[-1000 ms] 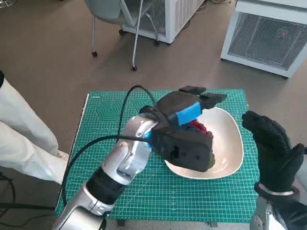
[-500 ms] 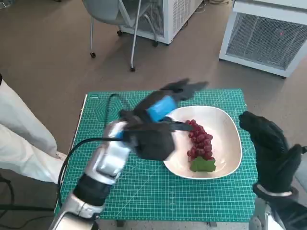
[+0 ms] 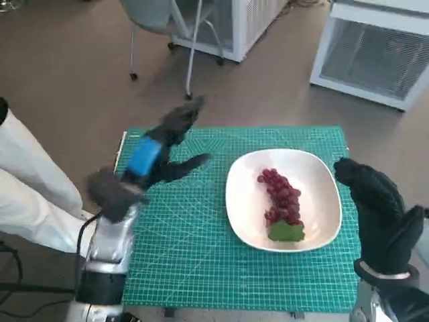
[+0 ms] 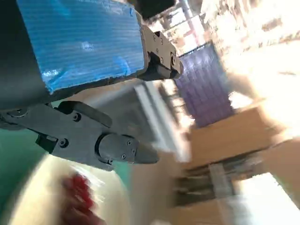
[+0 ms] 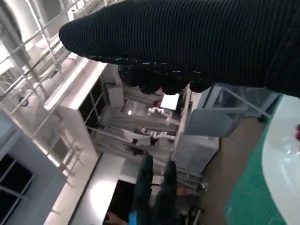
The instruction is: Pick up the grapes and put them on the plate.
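The right hand (image 3: 377,215) stands just off the plate (image 3: 242,208) on its right side, gloved fingers loosely spread and holding nothing; the two hands are about equally near to the fruit. The grapes (image 3: 281,203) lie inside the plate, about at its middle, the bunch stretched out along a line running away from the robot, with the green leaf (image 3: 286,232) at the near end and the red berries trailing toward the far rim. So the fruit looks to be delivered. Well to the left, the left hand (image 3: 159,153) hangs above the green mat (image 3: 194,255), fingers apart and empty, well clear of the plate.
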Action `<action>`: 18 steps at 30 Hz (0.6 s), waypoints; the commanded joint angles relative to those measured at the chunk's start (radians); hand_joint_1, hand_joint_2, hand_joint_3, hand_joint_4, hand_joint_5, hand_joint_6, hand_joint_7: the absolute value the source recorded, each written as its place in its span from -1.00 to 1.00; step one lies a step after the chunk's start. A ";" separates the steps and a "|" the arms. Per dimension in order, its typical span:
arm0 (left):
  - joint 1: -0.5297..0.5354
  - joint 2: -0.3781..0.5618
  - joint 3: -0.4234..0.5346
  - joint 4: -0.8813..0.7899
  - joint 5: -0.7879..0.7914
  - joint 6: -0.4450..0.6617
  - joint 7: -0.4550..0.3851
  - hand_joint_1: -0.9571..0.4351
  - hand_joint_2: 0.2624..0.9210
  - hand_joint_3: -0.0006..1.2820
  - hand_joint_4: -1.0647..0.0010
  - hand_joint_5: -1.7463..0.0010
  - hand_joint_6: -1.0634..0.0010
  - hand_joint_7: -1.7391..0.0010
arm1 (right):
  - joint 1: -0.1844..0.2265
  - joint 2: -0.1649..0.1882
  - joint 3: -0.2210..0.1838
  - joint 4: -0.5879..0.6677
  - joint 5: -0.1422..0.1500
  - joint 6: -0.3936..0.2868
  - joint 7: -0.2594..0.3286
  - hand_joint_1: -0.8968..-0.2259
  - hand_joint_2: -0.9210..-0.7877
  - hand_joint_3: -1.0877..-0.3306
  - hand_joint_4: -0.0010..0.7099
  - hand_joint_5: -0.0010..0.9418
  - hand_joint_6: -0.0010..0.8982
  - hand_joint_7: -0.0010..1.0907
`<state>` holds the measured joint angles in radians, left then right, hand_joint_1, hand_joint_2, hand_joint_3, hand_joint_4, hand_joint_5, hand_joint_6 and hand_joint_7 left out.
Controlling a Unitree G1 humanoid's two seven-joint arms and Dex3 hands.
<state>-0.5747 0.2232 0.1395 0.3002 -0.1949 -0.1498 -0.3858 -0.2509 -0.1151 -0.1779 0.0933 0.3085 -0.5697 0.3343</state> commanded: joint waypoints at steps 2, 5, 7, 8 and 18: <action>0.088 -0.023 0.066 -0.052 -0.164 0.004 -0.079 -0.35 1.00 -0.46 0.69 1.00 0.50 1.00 | 0.030 0.001 0.001 0.005 -0.012 0.023 -0.014 0.29 -1.00 0.42 0.83 -1.00 -0.39 0.37; 0.117 -0.029 0.075 -0.075 -0.194 0.001 -0.086 -0.36 1.00 -0.44 0.71 1.00 0.53 1.00 | 0.029 -0.001 0.002 0.008 -0.013 0.024 -0.014 0.29 -1.00 0.42 0.83 -1.00 -0.39 0.38; 0.133 -0.035 0.076 -0.090 -0.199 -0.009 -0.082 -0.36 1.00 -0.43 0.71 1.00 0.54 1.00 | 0.028 -0.001 0.002 0.011 -0.015 0.023 -0.014 0.29 -1.00 0.41 0.83 -1.00 -0.40 0.38; 0.140 -0.038 0.077 -0.095 -0.200 -0.014 -0.080 -0.36 1.00 -0.42 0.71 1.00 0.54 1.00 | 0.027 -0.002 0.003 0.012 -0.015 0.022 -0.015 0.29 -1.00 0.41 0.83 -1.00 -0.40 0.39; 0.196 -0.056 0.074 -0.120 -0.193 -0.075 -0.081 -0.36 1.00 -0.38 0.69 0.99 0.52 0.99 | 0.020 -0.005 0.007 0.019 -0.020 0.016 -0.012 0.30 -1.00 0.40 0.83 -1.00 -0.42 0.42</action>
<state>-0.4012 0.1755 0.2129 0.2016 -0.3859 -0.1999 -0.4630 -0.2457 -0.1155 -0.1735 0.0964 0.3052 -0.5638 0.3266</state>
